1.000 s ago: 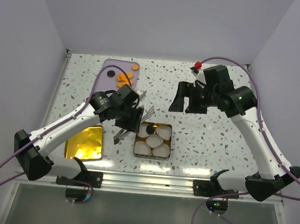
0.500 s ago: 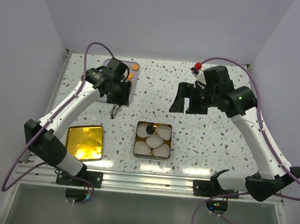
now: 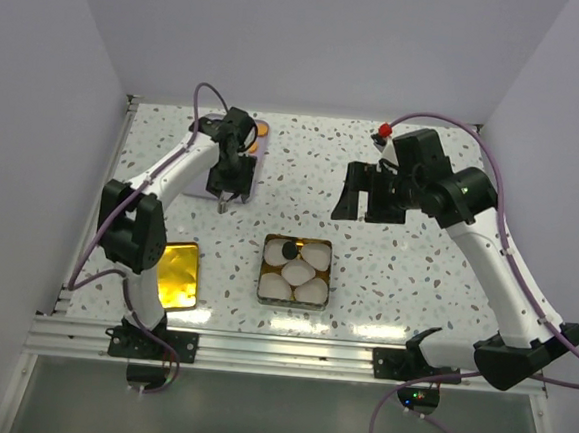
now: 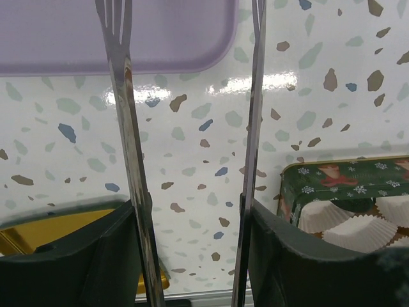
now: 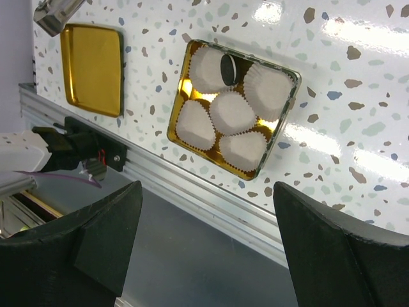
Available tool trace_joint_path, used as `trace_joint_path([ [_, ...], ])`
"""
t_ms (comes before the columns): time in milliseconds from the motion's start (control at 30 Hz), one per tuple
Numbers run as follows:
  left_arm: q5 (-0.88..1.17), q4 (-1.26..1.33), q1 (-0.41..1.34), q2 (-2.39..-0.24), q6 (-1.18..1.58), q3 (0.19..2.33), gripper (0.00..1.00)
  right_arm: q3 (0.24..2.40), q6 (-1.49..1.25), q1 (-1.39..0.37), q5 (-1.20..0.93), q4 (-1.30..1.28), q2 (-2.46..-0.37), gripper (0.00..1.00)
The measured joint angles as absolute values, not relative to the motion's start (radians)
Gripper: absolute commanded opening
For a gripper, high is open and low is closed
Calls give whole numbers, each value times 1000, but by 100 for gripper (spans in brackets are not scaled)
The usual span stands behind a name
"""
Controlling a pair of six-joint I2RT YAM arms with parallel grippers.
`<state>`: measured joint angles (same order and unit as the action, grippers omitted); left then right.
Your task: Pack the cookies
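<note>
A few orange cookies [image 3: 261,131] show at the far edge of the purple tray [image 3: 206,160]; my left arm hides the rest. One black cookie [image 3: 288,249] lies in a white paper cup in the open tin [image 3: 265,275], and it also shows in the right wrist view [image 5: 227,66]. My left gripper [image 3: 228,178] carries metal tongs [image 4: 131,160], which are spread open and empty over the tray's near edge [image 4: 96,38]. My right gripper [image 3: 363,194] hangs open and empty above the table, right of the tin [image 5: 287,109].
The tin holds several white scalloped paper cups [image 5: 233,110]. A gold lid [image 3: 164,275] lies at the front left, and it also shows in the right wrist view [image 5: 92,67]. A metal rail [image 3: 279,351] runs along the near table edge. A red piece [image 3: 383,130] sits at the wrist of my right arm.
My left arm has swung from the tin back to the purple tray at the back left, with the tongs empty. The black cookie stays in the tin. The right arm has barely moved.
</note>
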<state>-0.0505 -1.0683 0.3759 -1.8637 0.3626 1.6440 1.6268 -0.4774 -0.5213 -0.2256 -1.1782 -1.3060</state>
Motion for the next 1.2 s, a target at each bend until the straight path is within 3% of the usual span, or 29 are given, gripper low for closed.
trace_joint_path([
  [667,-59,-1062,359,-1963,329,1646,62,1700,-423,-521,-200,-1227,-1400,87],
  [1200,-61,-1064,356,-1999,329,1677,55,1707,-387,-509,-200,-1240,-1421,87],
])
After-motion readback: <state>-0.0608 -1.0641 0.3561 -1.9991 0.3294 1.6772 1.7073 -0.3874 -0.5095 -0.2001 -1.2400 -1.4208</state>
